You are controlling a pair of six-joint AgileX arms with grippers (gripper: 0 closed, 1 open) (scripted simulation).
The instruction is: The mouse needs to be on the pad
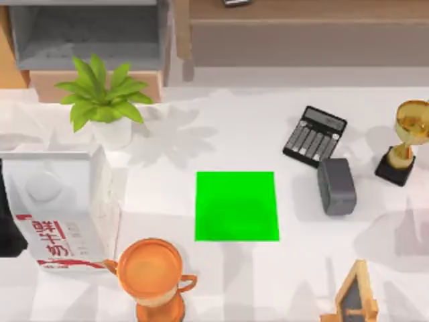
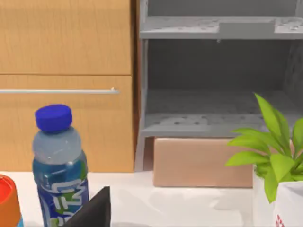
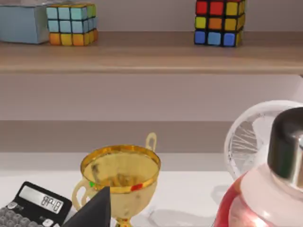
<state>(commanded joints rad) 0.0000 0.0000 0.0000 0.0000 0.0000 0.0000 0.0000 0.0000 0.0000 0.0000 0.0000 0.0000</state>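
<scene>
The mouse [image 1: 336, 186], a small dark grey rounded block, lies on the white table right of centre, just below the black calculator [image 1: 315, 135]. The pad [image 1: 236, 206], a flat bright green square, sits at the table's middle, a short gap to the left of the mouse, with nothing on it. A single dark fingertip [image 2: 94, 210] of my left gripper pokes into the left wrist view, facing a cabinet and shelf. Likewise one dark fingertip [image 3: 94, 210] of my right gripper shows in the right wrist view, in front of the gold trophy [image 3: 120, 172].
A potted plant [image 1: 100, 94] and a milk carton [image 1: 57, 208] stand at the left. An orange cup [image 1: 153, 275] is at the front, the gold trophy [image 1: 405, 141] at the right edge, a wooden stand [image 1: 355, 298] at the front right. A blue-capped bottle [image 2: 59, 165] is near the left arm.
</scene>
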